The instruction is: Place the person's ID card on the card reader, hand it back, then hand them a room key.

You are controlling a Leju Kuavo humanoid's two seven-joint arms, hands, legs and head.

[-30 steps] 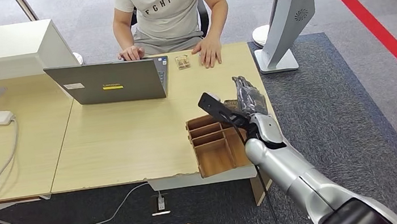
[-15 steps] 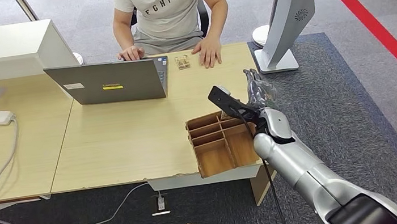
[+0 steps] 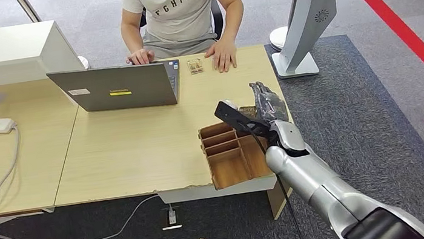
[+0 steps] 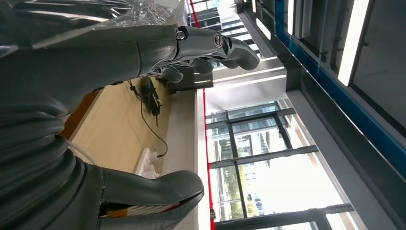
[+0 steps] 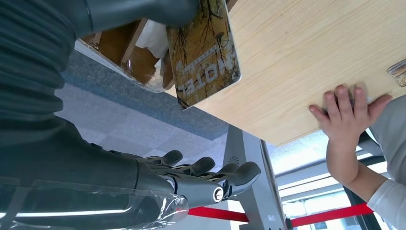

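Reaching over the far right corner of the wooden organiser (image 3: 235, 153), the right hand (image 3: 264, 106) is open, with one room key card (image 5: 203, 52), printed "HOTEL", by its thumb, the darker fingers (image 5: 201, 167) stretched out apart from the card. The organiser sits at the near right edge of the table (image 3: 133, 147) and has several compartments; I cannot tell what lies in them. The left hand (image 4: 158, 52) holds nothing, its fingers loosely bent and apart. Beyond the organiser, one laptop (image 3: 117, 87) stands open to its far left. At the table's far edge one small card (image 3: 194, 67) lies flat, between the two hands of one seated person (image 3: 180, 7).
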